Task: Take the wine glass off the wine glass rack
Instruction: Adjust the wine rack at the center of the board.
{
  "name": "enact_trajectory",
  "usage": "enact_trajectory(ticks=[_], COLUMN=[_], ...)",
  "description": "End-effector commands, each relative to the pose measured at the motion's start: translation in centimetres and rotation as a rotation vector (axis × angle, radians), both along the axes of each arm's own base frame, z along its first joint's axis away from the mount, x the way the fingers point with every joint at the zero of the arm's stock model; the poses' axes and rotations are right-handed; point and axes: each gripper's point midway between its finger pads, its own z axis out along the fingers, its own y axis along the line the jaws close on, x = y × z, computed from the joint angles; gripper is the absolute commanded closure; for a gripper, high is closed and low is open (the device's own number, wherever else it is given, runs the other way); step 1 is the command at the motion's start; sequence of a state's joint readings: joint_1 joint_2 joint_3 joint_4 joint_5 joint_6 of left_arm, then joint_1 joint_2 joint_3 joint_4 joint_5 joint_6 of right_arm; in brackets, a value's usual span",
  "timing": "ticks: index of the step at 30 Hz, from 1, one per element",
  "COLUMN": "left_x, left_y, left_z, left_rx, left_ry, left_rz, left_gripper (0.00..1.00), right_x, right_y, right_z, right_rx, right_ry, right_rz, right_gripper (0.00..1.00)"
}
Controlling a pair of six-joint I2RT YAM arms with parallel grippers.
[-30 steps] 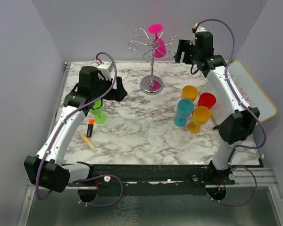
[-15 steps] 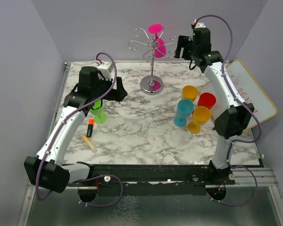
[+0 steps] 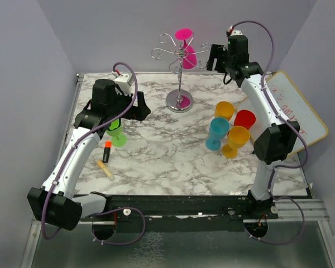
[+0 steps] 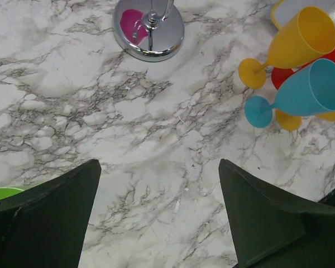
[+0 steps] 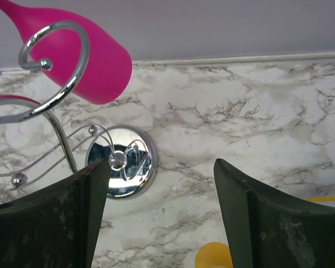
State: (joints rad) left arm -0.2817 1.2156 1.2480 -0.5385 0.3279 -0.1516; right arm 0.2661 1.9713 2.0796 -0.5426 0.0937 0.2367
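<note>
Two arms work over the marble table [image 3: 156, 156], whose middle and near edge lie bare. Near the far edge stands the wine glass rack [image 3: 180, 78], and a pink wine glass [image 3: 188, 54] hangs bowl-down from its scroll arms. The right gripper [image 5: 159, 162] hovers just right of that glass, fingers spread and holding nothing. Below it cluster yellow, red and teal goblets [image 3: 216, 131], with a whiteboard [image 3: 296, 109] at the right edge. The left gripper [image 4: 159, 164] is also spread and holding nothing, high over a green glass [image 3: 117, 135] and an orange marker [image 3: 106, 151].
</note>
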Motion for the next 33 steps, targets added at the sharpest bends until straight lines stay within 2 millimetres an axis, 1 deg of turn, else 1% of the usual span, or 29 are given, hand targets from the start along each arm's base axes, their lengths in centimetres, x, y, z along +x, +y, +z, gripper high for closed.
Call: enact_trajectory(ticks=[1, 4, 5, 8, 10, 13, 15, 18, 23, 26, 28, 33], left_x=[-0.3, -0.4, -0.4, -0.5, -0.6, -0.6, -0.7, -0.8, -0.8, -0.7, -0.7, -0.7], left_y=[-0.6, -0.6, -0.6, -0.6, -0.6, -0.7, -0.7, -0.7, -0.6, -0.7, -0.7, -0.7], left_z=[0.8, 1.0, 1.0, 0.9, 0.9, 0.8, 0.8, 0.9, 0.9, 0.7, 0.5, 0.7], left_rx=[-0.020, -0.022, -0.021, -0.020, -0.022, -0.031, -0.035, -0.035, -0.030, -0.031, -0.032, -0.031], left_ry=[-0.033, -0.037, -0.039, -0.036, -0.035, -0.030, -0.027, -0.031, -0.035, -0.028, -0.023, -0.028], left_rz=[-0.048, -0.050, -0.049, -0.048, -0.047, -0.049, -0.051, -0.051, -0.050, -0.051, -0.050, -0.048], left_gripper=[0.12, 0.12, 0.12, 0.12, 0.12, 0.12, 0.12, 0.12, 0.12, 0.12, 0.12, 0.12], right_x=[-1.6, -2.4, -2.9, -4.0, -4.7, -5.6, -5.9, -6.1, -7.2, -7.8, -7.9, -8.6], right_y=[0.5, -0.3, 0.0, 1.6, 2.8, 4.9, 5.6, 5.6, 5.8, 6.9, 7.5, 9.1], right_z=[1.0, 1.3, 1.9, 3.3, 3.6, 3.3, 2.8, 2.3, 2.5, 2.9, 3.1, 2.5], right_rx=[0.015, 0.002, 0.005, 0.014, 0.001, -0.009, -0.025, -0.061, -0.087, -0.063, -0.056, -0.018], right_ry=[-0.015, -0.017, -0.032, -0.086, -0.098, -0.088, -0.072, -0.066, -0.087, -0.090, -0.085, -0.030], right_rz=[0.048, 0.026, 0.052, 0.181, 0.287, 0.453, 0.520, 0.547, 0.609, 0.644, 0.639, 0.602], right_gripper=[0.20, 0.20, 0.21, 0.21, 0.22, 0.24, 0.25, 0.26, 0.27, 0.29, 0.30, 0.31])
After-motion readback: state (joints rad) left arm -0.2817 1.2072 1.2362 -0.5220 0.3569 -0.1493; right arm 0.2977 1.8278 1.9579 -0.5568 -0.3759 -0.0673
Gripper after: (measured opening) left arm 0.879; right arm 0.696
